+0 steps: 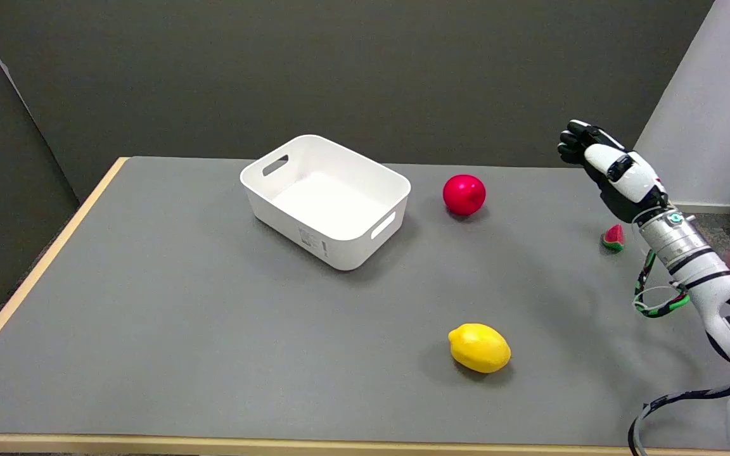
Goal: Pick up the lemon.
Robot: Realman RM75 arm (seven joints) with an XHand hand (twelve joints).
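the right hand [612,171] hangs in the air at the table's [149,316] far right, holding nothing, fingers loosely curled forward, well apart from the lemon [480,348] lying on the near side.

Grey table [181,329], wood-edged. Lemon [479,348], near side, lying free. White bin [326,200], farther back; red fruit [464,194] to its right. Watermelon slice [613,238] by right edge. Right hand [612,171] raised above table, holding nothing.

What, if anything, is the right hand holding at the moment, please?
Nothing. The right hand hangs in the air, and the lemon lies alone on the table.
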